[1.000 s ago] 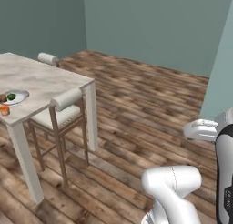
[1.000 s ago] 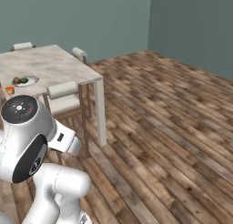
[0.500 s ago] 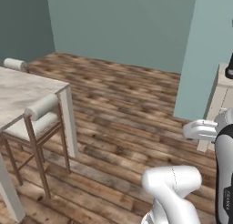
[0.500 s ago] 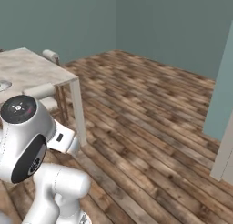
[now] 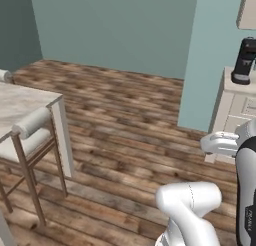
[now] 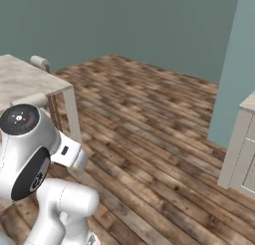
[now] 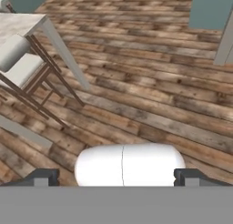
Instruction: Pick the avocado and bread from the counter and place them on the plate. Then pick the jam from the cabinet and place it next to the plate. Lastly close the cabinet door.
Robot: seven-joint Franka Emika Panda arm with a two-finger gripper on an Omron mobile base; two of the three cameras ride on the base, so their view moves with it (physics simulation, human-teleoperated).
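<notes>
**Desk:** What have you got on screen?

**Me:** I see a wood plank floor (image 5: 125, 115) and teal walls (image 5: 115, 30). A pale marble table (image 5: 25, 100) sits at the left edge of the left base view, with a stool (image 5: 30, 135) tucked against its near corner. None of the food, the plate or the jam is anywhere I can make out.

**Desk:** And the kitchen side?

**Me:** At the right edge of the left base view I have a cream base cabinet (image 5: 235, 110) carrying a black coffee machine (image 5: 244, 61) on its top. Above it, in the upper right corner, there's the bottom corner of a cream wall cabinet (image 5: 247, 12); I can't tell how its door stands.

**Desk:** Gripper?

**Me:** In the hand view, the gripper (image 7: 123, 177) has its fingertips (image 7: 43, 177) spread wide apart with nothing between them, pointing down over bare floor near the stool.
</notes>
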